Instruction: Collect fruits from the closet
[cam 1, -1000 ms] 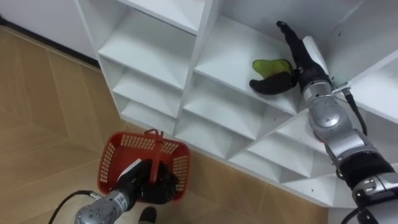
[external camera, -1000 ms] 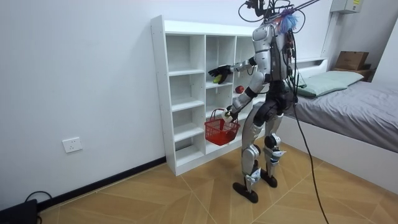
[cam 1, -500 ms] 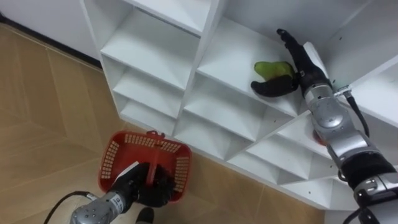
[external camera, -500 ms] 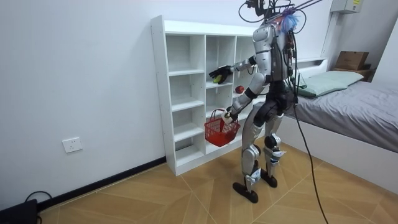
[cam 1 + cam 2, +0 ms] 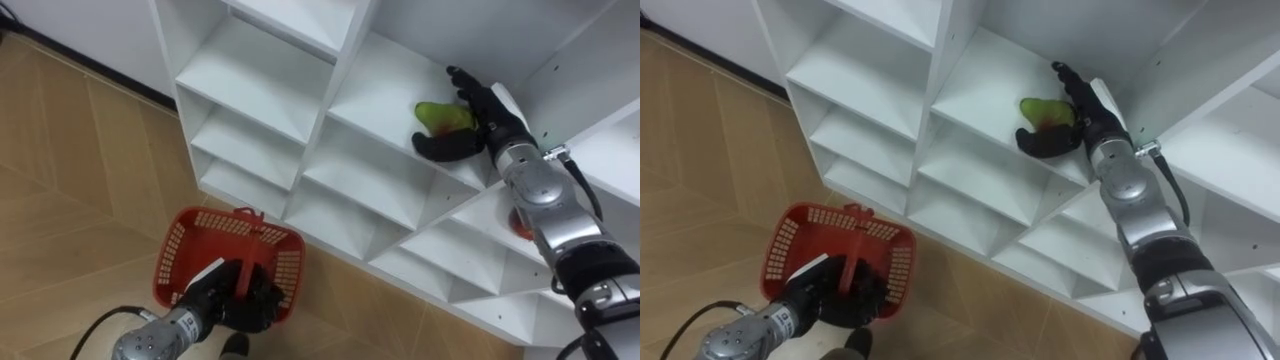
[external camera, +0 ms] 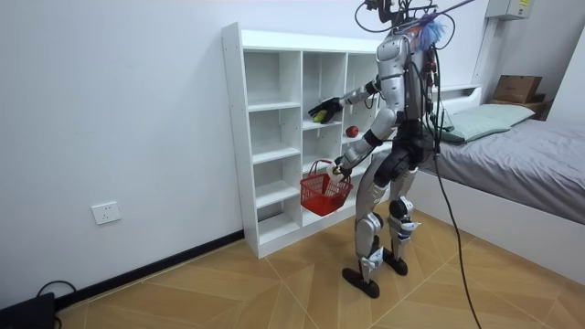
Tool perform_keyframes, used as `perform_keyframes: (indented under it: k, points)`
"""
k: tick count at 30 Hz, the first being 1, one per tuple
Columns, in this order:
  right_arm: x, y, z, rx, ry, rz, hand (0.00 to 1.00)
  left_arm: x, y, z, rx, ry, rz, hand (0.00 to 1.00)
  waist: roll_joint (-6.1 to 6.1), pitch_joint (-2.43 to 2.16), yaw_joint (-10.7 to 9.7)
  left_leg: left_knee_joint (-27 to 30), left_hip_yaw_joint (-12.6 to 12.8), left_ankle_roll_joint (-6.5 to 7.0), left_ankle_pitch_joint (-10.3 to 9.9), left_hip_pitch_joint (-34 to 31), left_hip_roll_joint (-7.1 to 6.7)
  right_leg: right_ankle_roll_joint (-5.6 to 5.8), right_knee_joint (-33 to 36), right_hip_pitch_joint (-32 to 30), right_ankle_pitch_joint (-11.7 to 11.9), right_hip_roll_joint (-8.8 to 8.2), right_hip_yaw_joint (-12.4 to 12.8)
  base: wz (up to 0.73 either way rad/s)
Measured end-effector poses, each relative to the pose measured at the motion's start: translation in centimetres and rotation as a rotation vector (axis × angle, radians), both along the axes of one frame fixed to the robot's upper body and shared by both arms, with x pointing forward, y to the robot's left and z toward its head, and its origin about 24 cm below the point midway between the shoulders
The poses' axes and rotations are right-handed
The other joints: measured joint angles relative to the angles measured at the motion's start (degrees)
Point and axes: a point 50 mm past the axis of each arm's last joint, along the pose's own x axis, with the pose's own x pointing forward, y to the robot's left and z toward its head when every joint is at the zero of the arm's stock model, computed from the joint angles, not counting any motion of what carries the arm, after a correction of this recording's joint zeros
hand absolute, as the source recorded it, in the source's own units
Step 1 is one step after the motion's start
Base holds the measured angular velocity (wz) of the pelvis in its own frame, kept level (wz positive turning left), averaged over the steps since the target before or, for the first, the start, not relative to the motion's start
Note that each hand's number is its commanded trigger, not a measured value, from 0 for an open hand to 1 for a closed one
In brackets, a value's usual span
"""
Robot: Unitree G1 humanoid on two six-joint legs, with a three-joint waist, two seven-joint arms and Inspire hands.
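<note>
White closet shelf (image 5: 370,90) at 1 o'clock holds the green fruit (image 5: 440,115), right hand (image 5: 470,135) open round it; a loose hold could drop it beside the basket (image 5: 190,250) clamped in the left hand (image 5: 235,300).

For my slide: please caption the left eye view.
Right hand reaches for green fruit on white shelf; left hand holds red basket by its handle.

Bright, even indoor light; soft shadows

the white closet (image 5: 300,120) bears a green fruit (image 5: 440,114) on one shelf, seemingly a red fruit (image 6: 350,132) below.
</note>
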Motion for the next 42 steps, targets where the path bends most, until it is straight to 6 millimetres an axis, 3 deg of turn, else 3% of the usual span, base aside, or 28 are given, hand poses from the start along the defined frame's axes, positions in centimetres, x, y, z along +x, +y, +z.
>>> perform_keyframes:
  k: [2, 3, 13, 28, 36, 42]
  points:
    - [0.0, -0.1, 0.1, 0.014, 0.003, -0.01, 0.89, 0.0, 0.0, 0.0, 0.0, 0.0, 0.0, 1.0, 0.04, 0.03, 0.0, 0.3, 0.0, 0.13, -0.1, -0.2, -0.03, 0.09, 0.0, 0.0, 0.1, -0.01, 0.0, 0.0]
    - [0.1, -0.2, 0.1, 0.014, 0.003, -0.011, 1.0, 0.0, 0.0, 0.0, 0.0, 0.0, 0.0, 1.0, 0.04, 0.03, 0.0, 0.3, 0.0, 0.15, -0.1, -0.2, -0.05, 0.12, 0.0, 0.0, 0.1, -0.02, 0.0, 0.0]
    - [0.5, -0.7, 0.8, 0.031, -0.03, -0.069, 1.0, 0.0, 0.0, 0.0, 0.002, 0.007, 0.001, 1.0, 0.32, 0.23, 0.0, 0.4, 0.0, 0.3, -0.2, -0.1, -0.21, 0.28, -0.2, 0.2, 0.2, -0.14, -0.2, 0.0]
    - [0.1, -0.8, 0.1, 0.066, 0.002, -0.061, 1.0, 0.3, -0.4, 0.4, 0.0, -0.008, -0.012, 1.0, 0.48, 0.15, 0.3, 0.3, 0.0, 0.32, -0.2, 0.1, -0.26, 0.31, -0.3, 0.3, 0.2, -0.08, 0.4, 0.0]
    - [-0.3, -0.5, 0.0, 0.059, -0.009, -0.048, 1.0, 0.3, -0.5, 0.4, -0.003, -0.009, -0.006, 1.0, 0.64, -0.05, 0.3, 0.3, -0.1, 0.33, -0.2, 0.1, -0.25, 0.31, -0.2, 0.3, 0.2, -0.08, 0.4, 0.0]
    - [-1.1, 0.4, -0.4, 0.029, -0.036, -0.01, 1.0, 0.3, -1.4, 0.2, -0.03, -0.011, 0.0, 1.0, 1.77, -0.71, -0.1, 0.7, 0.2, 0.35, -0.2, 0.2, -0.08, 0.31, -0.1, 0.3, 0.4, 0.05, 1.1, -0.01]
